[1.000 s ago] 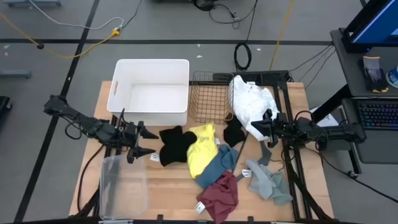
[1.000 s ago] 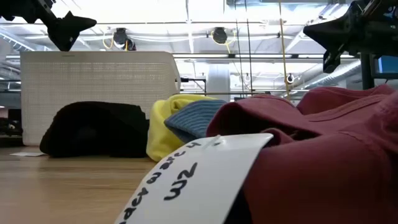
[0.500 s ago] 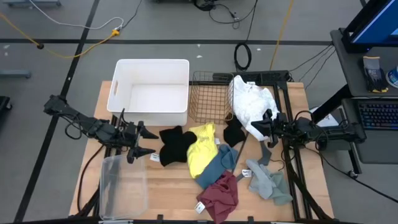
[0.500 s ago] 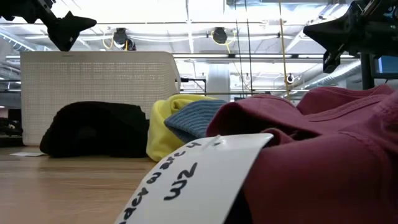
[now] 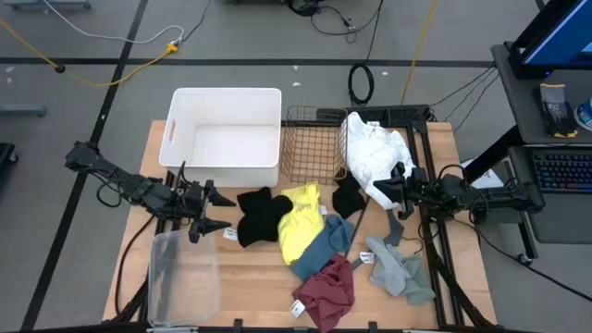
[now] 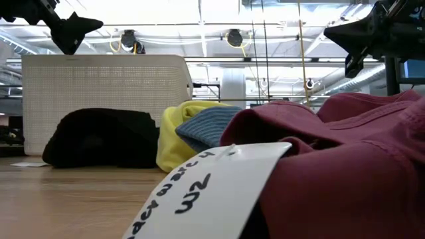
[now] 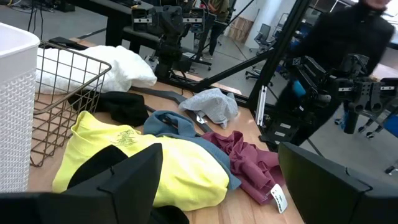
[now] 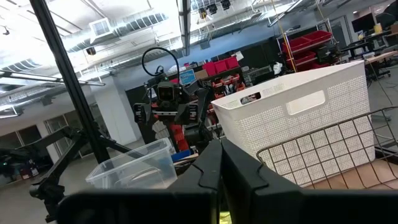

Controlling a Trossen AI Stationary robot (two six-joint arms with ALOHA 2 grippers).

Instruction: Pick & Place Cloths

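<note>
Wooden desk (image 5: 250, 277) in a workshop bay carries the whole job: a white bin (image 5: 222, 134) and a wire basket (image 5: 314, 143) at the far edge, a clear plastic tub (image 5: 182, 273) at the near left corner. None of the cloths looks sorted yet. The white garment (image 5: 373, 153) lies beside the basket; a black cloth (image 5: 259, 217), yellow cloth (image 5: 301, 220), blue-teal cloth (image 5: 328, 242) and maroon cloth (image 5: 326, 289) overlap mid-desk, a second black cloth (image 5: 349, 197) sits nearer the white one, and grey-green pieces (image 5: 396, 268) lie to the right.

Left gripper (image 5: 215, 211) hovers just left of the black cloth, jaws wide and empty. Right gripper (image 5: 387, 190) hangs by the white garment with jaws closed on nothing.

I judge this the approach before a first pick: the left arm should advance and descend onto the black cloth, then pinch a fold.
</note>
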